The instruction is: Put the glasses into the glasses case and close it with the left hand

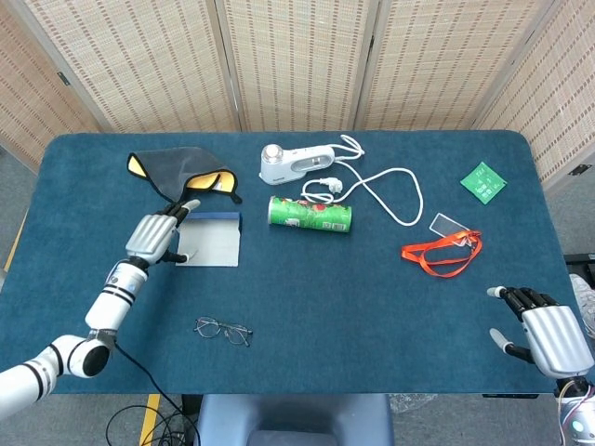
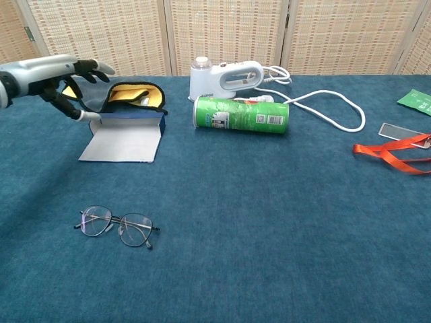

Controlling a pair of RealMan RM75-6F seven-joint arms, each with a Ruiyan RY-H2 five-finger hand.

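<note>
Fingers spread on the left hand (image 1: 154, 237), thumb tip just at the near-left corner of the open glasses case (image 1: 209, 240), and nothing is held. From the chest view the left hand (image 2: 50, 74) hovers above the table's blue cloth (image 2: 269, 222), over the case's left edge (image 2: 124, 138). Case lies flat with its lid folded out toward the front, pale lining up. Glasses (image 1: 223, 330) sit well nearer the front edge, apart from the case and untouched; they show clearly in the chest view (image 2: 118, 226) too. Behind the case, a grey and yellow cloth (image 1: 178, 174). Centre table: a green can (image 1: 310, 213) on its side, a white handheld appliance (image 1: 296, 163) with its cord behind it. Far right, the right hand (image 1: 548, 334) hovers above the table's corner, fingers apart, holding nothing.
</note>
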